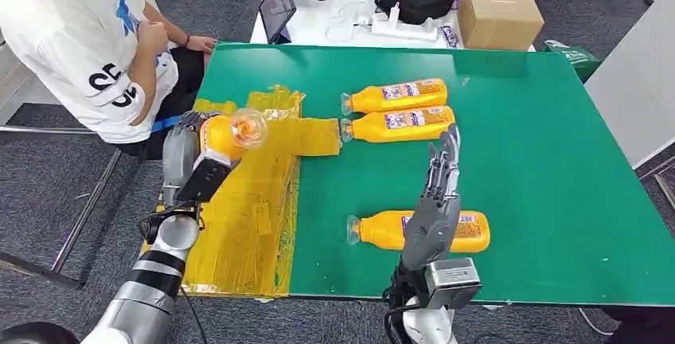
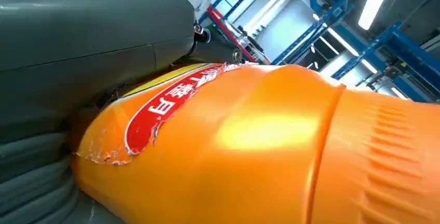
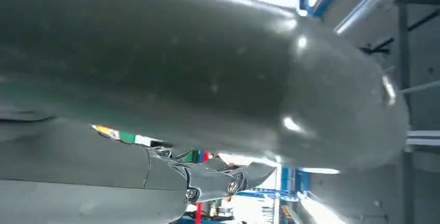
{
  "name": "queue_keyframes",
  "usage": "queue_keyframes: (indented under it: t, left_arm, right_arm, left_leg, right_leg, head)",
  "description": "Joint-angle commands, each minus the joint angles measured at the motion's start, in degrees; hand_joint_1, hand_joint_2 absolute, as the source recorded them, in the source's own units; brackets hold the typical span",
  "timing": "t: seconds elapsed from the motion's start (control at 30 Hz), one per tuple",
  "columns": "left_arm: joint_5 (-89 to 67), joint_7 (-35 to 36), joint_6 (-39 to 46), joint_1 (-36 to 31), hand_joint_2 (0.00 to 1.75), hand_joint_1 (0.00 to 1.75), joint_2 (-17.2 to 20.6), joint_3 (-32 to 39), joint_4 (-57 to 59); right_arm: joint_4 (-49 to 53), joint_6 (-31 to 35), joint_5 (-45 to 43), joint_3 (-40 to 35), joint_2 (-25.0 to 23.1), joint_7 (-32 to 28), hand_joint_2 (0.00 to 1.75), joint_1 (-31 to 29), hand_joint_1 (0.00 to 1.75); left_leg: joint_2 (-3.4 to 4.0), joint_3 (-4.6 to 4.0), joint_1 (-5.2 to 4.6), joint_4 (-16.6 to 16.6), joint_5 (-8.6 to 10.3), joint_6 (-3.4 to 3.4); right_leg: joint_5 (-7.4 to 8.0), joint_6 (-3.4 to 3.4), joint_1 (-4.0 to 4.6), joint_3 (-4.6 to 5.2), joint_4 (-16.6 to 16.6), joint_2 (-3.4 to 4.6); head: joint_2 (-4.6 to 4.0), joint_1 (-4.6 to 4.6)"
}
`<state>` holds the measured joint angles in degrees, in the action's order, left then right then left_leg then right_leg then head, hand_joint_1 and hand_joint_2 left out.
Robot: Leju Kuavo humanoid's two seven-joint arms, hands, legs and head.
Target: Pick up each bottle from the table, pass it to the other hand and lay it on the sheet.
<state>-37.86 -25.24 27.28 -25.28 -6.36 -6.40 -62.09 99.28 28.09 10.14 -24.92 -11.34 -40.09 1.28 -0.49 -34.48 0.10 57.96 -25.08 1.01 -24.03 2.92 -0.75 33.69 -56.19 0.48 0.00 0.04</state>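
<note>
The left hand grips one orange bottle above the yellow sheet, apparently not yet laid down, while the right hand, fingers straight and empty, hovers over the near bottle of three on the green counter.

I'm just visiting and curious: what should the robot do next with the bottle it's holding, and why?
Probably lower the left hand and lay its orange bottle on the yellow sheet. The bottle is already gripped above the sheet, the right hand is open and empty, and three bottles lie on the green table.
</note>
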Motion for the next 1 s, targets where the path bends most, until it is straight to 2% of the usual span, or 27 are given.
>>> queue_keyframes:
  t: [0.03,0.1,0.17,0.23,0.4,0.6,1.0]
  left_arm:
    - [-23.29,10.08,0.65,-12.44,1.75,1.75,5.47,-6.74,25.05]
    - [-29.1,12.03,1.44,-14.86,1.75,1.75,6.45,-8.73,30.31]
    - [-34.53,13.64,-2.65,-17.62,1.75,1.75,7.72,-11.32,35.19]
    - [-34.08,13.15,-2.7,-17.86,1.75,1.75,7.87,-10.01,35.9]
    - [-30.91,11.15,-8.75,-16.51,1.75,1.75,8.24,-6.89,36.01]
    - [-32.5,11.72,-8.76,-13.5,1.75,1.75,8.79,-7.41,36.11]
    - [-31.02,11.3,-10.52,-12.49,1.75,1.75,8.21,-6.21,35.5]
  right_arm:
    - [-4.42,-1.8,0.78,-1.37,1.74,0.09,0.0,-2.86,0.0]
    - [-5.89,-3.19,1.11,-1.16,1.15,0.09,0.0,-3.11,0.0]
    - [-6.05,-3.62,1.17,-1.67,1.31,0.09,0.0,-3.14,0.0]
    - [-5.6,-3.23,1.14,-1.8,1.36,0.09,0.0,-2.9,0.0]
    - [-4.83,-3.4,-0.28,0.31,0.84,0.09,0.0,-1.62,0.0]
    - [-8.46,-6.64,-1.67,3.03,-0.57,0.09,0.0,-1.23,0.0]
    - [-10.94,-7.23,-2.24,4.32,-1.51,1.21,0.0,-1.6,0.0]
  left_leg:
    - [0.0,0.21,0.08,-0.02,-0.03,-0.05]
    - [-0.08,0.18,0.06,-0.04,0.03,-0.06]
    - [0.01,0.17,0.08,-0.04,0.03,-0.06]
    - [0.08,0.13,0.07,-0.01,0.0,-0.07]
    - [0.15,0.18,0.08,-0.02,-0.02,-0.12]
    - [0.19,0.16,0.06,-0.08,0.01,-0.11]
    - [0.13,0.17,0.07,-0.06,0.01,-0.13]
  right_leg:
    - [-0.02,-0.1,0.1,-0.24,0.08,-0.07]
    - [0.01,-0.1,0.08,-0.22,0.06,-0.14]
    - [0.04,-0.11,0.1,-0.2,0.08,-0.06]
    - [0.03,-0.11,0.08,-0.13,0.05,0.01]
    - [0.06,-0.24,0.1,-0.12,0.0,0.06]
    - [0.1,-0.23,0.08,-0.11,0.05,0.1]
    - [0.09,-0.25,0.09,-0.15,0.05,0.04]
  head:
    - [0.0,0.0]
    - [0.0,0.0]
    - [0.0,0.0]
    - [0.0,0.0]
    - [0.0,0.02]
    - [0.0,0.02]
    - [0.0,0.0]
